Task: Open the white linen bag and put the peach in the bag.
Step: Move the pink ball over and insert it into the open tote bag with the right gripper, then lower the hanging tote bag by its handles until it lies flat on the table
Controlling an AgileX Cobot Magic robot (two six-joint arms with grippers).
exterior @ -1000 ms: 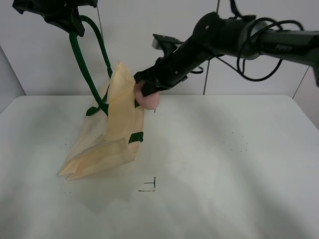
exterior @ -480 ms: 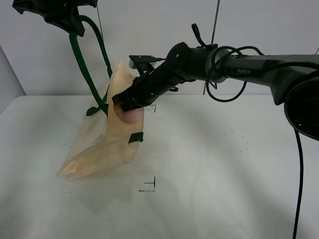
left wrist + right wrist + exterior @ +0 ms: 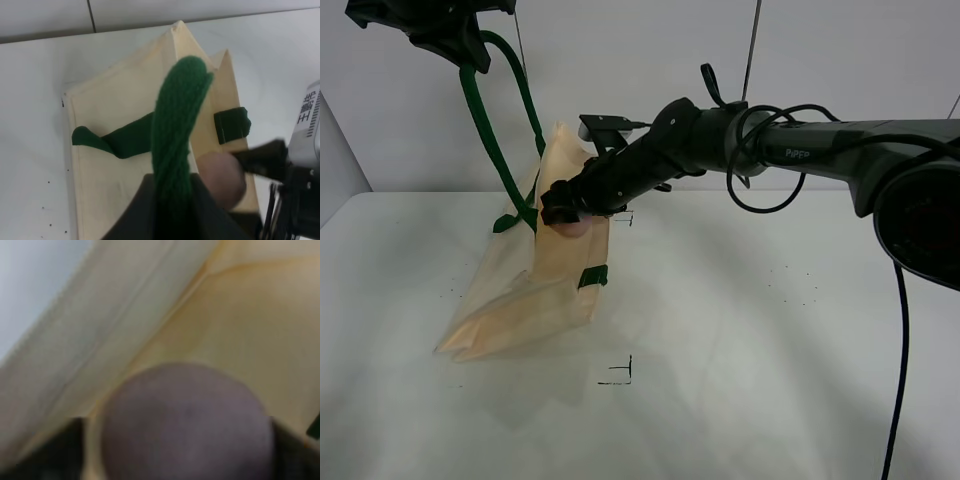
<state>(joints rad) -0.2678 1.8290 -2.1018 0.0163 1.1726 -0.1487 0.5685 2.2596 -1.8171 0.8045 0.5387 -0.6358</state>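
Note:
The white linen bag hangs tilted, its base on the table. My left gripper is shut on its dark green handle and holds it high at the upper left. The left wrist view shows the handle rising from the bag's open top. My right gripper is shut on the peach and holds it at the bag's mouth, partly behind the rim. The peach shows beside the rim in the left wrist view. It fills the right wrist view, with cream cloth close behind.
The white table bears small black corner marks in front of the bag. A pale wall stands behind. The right arm with its looping cables reaches across from the right, over the table's back edge.
My right gripper has moved left and down with the peach, from beside the bag's right edge into its mouth. The left gripper and handle have not moved.

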